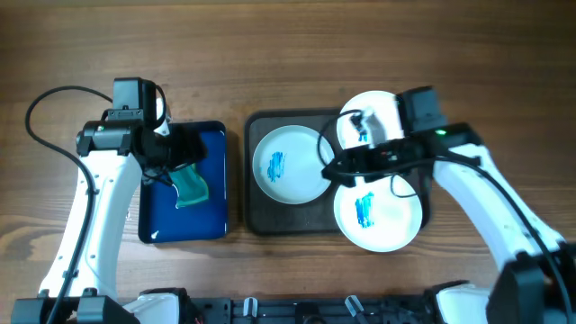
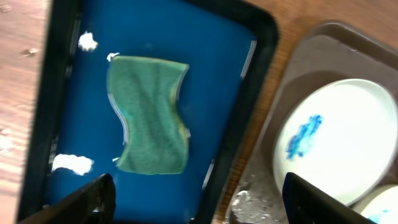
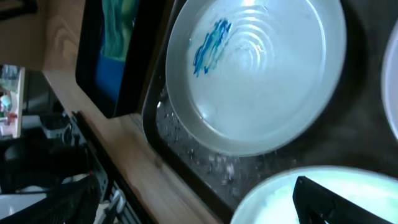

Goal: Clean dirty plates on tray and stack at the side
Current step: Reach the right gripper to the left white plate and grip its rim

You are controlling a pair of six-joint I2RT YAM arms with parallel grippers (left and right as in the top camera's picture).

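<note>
Three white plates with blue smears lie on the dark tray: one at the left, one at the back right, one at the front right. A green sponge lies in the blue tray; it also shows in the left wrist view. My left gripper is open and empty above the blue tray, beside the sponge. My right gripper is open and empty over the dark tray, between the left plate and the front plate.
The blue tray shows white glints of light. Water drops lie on the dark tray. The wooden table extends behind both trays and to the right of the dark tray.
</note>
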